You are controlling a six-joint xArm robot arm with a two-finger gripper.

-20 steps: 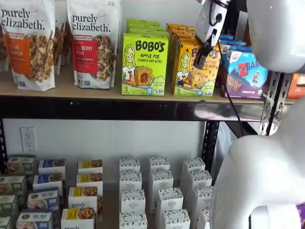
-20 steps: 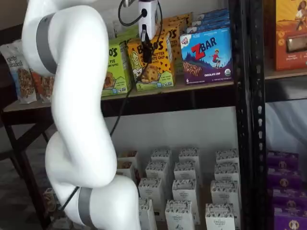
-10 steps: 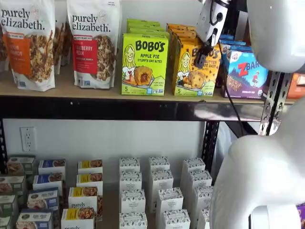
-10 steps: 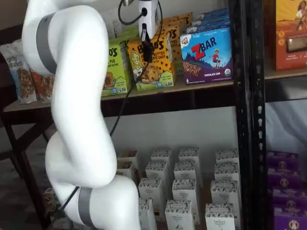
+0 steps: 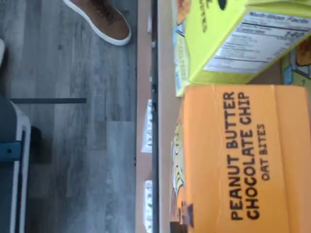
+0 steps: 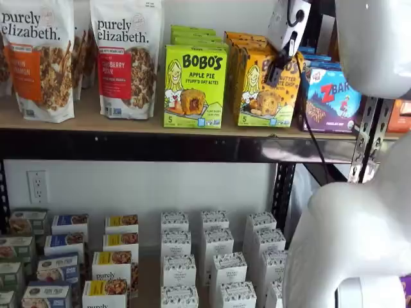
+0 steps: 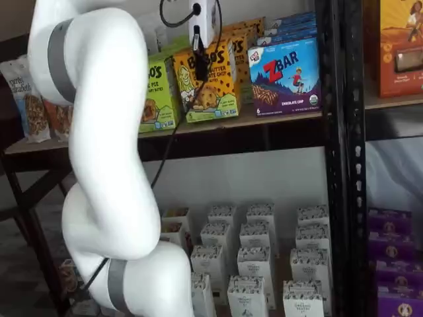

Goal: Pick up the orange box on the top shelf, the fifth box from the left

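The orange box [image 6: 262, 96] stands on the top shelf [image 6: 96, 122] between the lime-green Apple Pie box [image 6: 194, 83] and the blue ZBar box [image 6: 331, 96]. My gripper [image 6: 276, 69] comes down from above, its black fingers closed on the front orange box's top edge. In a shelf view the orange box [image 7: 215, 92] is tilted, its base just off the shelf board [image 7: 284, 115], with the gripper [image 7: 200, 63] on it. The wrist view shows the orange box's top panel [image 5: 238, 155] close up, with the green box [image 5: 228, 39] beside it.
More orange and green boxes stand behind the front ones. Granola bags [image 6: 125, 58] fill the shelf's left part. A black upright [image 7: 337, 132] stands right of the ZBar box [image 7: 285, 76]. White cartons [image 6: 215, 256] fill the lower shelf. A brown shoe [image 5: 99, 19] is on the floor.
The orange box has risen slightly and tipped, coming forward out of the row with the gripper on it. The gripper moved up a little with it.
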